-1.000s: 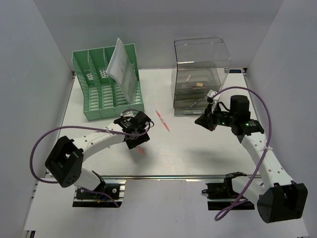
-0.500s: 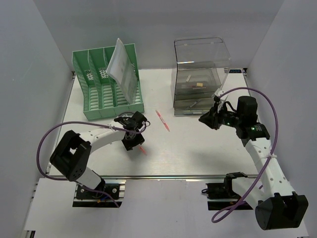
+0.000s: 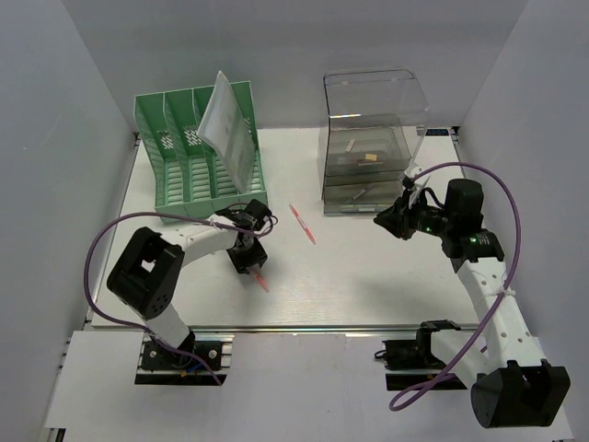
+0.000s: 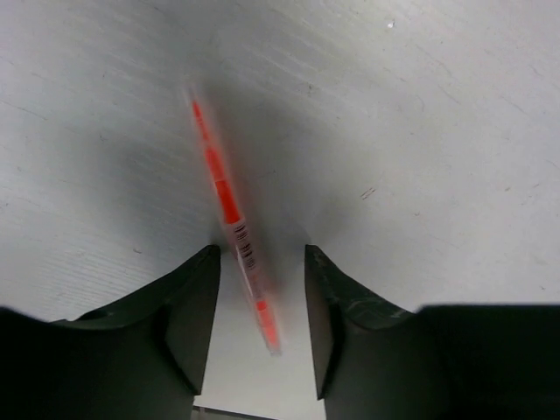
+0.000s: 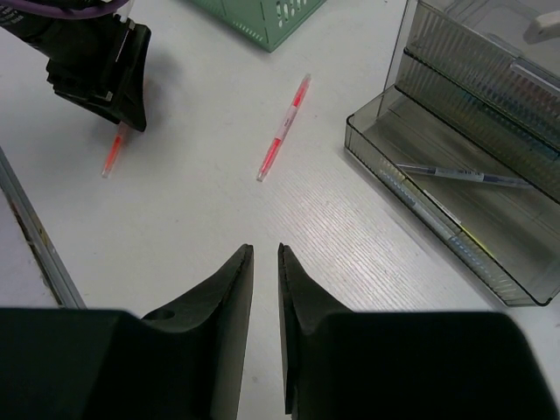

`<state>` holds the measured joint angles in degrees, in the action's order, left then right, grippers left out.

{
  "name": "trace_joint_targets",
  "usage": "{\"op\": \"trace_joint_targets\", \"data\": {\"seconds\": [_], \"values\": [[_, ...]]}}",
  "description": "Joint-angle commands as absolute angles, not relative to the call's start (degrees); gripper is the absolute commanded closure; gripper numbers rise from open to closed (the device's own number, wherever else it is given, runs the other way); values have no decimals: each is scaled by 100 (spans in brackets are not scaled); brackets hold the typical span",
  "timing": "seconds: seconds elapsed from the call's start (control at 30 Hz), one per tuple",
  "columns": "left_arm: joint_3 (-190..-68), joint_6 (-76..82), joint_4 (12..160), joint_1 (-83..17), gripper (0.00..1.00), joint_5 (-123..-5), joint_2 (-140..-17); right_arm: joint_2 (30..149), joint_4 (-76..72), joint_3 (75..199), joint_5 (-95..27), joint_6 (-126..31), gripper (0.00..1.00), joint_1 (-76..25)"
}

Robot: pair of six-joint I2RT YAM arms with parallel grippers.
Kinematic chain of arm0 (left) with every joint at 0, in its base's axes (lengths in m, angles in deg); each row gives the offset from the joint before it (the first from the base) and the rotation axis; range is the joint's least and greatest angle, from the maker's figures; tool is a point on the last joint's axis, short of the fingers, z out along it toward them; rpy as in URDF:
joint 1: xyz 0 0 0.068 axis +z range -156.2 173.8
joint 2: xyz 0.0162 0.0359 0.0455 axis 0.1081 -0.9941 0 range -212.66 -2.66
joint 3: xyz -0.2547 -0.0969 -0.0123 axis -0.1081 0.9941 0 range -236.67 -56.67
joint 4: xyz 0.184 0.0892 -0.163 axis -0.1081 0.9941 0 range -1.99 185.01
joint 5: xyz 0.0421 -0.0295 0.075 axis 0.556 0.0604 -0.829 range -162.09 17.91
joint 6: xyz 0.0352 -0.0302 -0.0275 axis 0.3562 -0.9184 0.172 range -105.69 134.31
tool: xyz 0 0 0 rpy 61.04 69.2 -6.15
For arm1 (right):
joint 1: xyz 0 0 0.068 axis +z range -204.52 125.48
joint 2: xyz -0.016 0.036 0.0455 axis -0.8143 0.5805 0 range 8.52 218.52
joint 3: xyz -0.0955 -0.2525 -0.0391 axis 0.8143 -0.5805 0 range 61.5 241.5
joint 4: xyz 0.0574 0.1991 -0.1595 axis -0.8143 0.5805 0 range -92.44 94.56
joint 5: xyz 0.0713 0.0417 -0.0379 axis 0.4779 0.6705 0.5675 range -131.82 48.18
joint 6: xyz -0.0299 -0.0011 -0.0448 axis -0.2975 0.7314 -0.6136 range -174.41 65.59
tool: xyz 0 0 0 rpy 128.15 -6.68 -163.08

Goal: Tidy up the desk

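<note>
White walls box in the desk [image 3: 368, 276], where the left gripper [image 3: 250, 261] stoops low over an orange pen [image 3: 260, 279]. Left wrist: fingers [image 4: 188, 315] spread, straddling the pen [image 4: 236, 236] (not yet pinched). Right wrist: the right gripper [image 5: 260, 262], nearly closed and empty, hovers facing a drawer box [image 5: 472, 175], likely the pens' destination.

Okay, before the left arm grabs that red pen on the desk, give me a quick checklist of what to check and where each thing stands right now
1. Red pen lies between the left claw fingers: ok.
2. Left claw open wide enough: ok.
3. Fingers touching the desk: cannot tell.
4. Pen already gripped: not ok, gaps show on both sides.
5. Right claw away from the pickup spot: ok, it is near the clear drawer box.
6. Second red pen clear of the left arm: ok.
</note>
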<state>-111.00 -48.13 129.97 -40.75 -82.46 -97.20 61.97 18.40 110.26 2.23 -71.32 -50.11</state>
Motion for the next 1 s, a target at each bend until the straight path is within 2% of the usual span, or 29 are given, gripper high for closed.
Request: {"op": "trace_joint_targets", "data": {"seconds": [0.0, 0.27, 0.57, 0.7, 0.8, 0.97], "values": [[-11187, -4695, 12967, -4013, 49, -8132, -9890, 6090, 1637, 10958, 283, -7111, 77, -5082], [-10740, -4607, 12977, -4013, 73, -8088, -9671, 5985, 1628, 10958, 370, -7093, 77, -5162], [-10685, -3967, 12765, -4013, 88, -7868, -9126, 5923, 1628, 10949, 449, -7085, 77, -5302], [-10957, -3255, 12721, -4162, 100, -7781, -8846, 5906, 1628, 10949, 511, -7085, 77, -5381], [-11186, -2307, 12520, -4162, 100, -7219, -8582, 5888, 1628, 10949, 520, -7085, 77, -5373], [-11415, -409, 11615, -4215, 100, -5622, -8107, 5871, 1593, 10932, 476, -7111, 77, -5390]]}}
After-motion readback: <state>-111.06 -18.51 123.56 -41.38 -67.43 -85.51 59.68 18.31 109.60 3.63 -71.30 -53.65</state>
